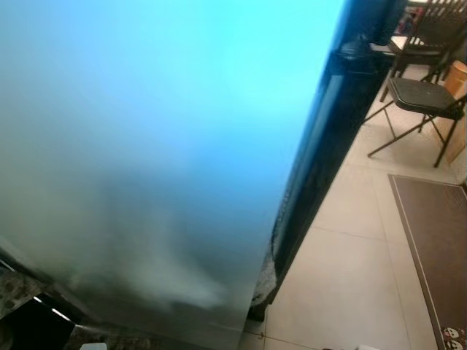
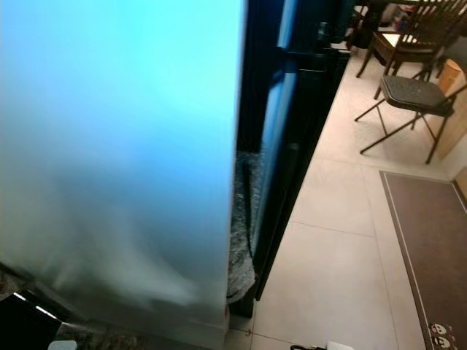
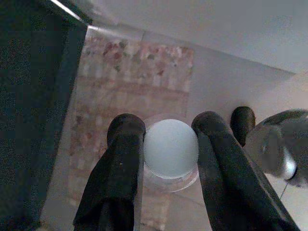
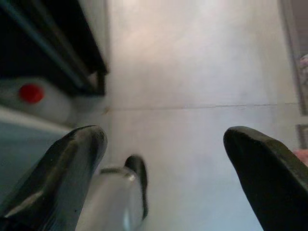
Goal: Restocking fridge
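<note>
While a broad pale blue fridge door (image 1: 146,146) stands close before the head camera, blurred, a dark cabinet front (image 2: 292,146) runs beside it toward a folding chair (image 1: 423,98) on the light tiled floor (image 2: 343,262). A brown mat (image 1: 434,248) lies along the floor to the right. In the left wrist view, the left pincer (image 3: 171,144) pinches a bottle with a pale bluish-white cap (image 3: 171,148), one black finger (image 3: 122,159) pressed to each side of the cap, above a patterned rug (image 3: 130,96). In the right wrist view, the right pincer (image 4: 166,149) is spread wide with nothing between its fingers, above bare floor tiles. A white container with a red cap (image 4: 32,94) sits low beside the dark cabinet edge.
</note>
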Controlling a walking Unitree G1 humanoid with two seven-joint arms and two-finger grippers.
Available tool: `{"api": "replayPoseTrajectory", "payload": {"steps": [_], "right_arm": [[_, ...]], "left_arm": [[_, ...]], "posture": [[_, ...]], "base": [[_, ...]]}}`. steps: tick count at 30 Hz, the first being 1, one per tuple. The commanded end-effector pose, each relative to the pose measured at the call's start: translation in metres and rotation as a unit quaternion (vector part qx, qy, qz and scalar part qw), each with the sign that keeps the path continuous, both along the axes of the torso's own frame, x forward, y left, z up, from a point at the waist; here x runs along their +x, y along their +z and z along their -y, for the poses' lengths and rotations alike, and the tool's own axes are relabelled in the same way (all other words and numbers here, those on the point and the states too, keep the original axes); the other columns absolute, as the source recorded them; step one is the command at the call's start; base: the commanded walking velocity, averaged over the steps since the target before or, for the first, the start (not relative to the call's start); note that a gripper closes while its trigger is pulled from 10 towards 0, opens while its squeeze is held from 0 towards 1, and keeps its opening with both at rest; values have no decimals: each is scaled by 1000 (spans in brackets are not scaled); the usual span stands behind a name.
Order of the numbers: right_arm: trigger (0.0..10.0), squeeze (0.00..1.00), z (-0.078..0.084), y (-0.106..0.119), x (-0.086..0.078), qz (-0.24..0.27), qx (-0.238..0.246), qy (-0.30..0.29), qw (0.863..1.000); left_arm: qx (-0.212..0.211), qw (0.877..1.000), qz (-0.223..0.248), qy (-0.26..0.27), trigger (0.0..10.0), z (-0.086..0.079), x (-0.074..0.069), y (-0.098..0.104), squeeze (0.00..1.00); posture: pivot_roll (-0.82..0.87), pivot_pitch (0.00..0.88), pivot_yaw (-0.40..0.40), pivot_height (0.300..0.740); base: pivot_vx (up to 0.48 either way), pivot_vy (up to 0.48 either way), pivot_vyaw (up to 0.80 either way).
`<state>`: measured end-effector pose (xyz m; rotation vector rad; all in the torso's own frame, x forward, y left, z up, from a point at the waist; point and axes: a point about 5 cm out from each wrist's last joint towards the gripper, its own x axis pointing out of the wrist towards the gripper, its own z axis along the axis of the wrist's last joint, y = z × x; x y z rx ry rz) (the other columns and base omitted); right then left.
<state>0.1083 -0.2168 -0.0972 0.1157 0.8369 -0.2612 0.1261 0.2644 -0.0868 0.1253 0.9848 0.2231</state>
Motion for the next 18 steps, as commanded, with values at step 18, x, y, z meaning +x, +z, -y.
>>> {"api": "replayPoseTrajectory", "payload": {"steps": [18], "right_arm": [[10000,0,-14,151,157,422,-220,142,868]], "left_arm": [[5,1000,0,6,10000,1,-4,-1,0]], "posture": [[79,0,-16,740]], "base": [[0,0,0]]}}
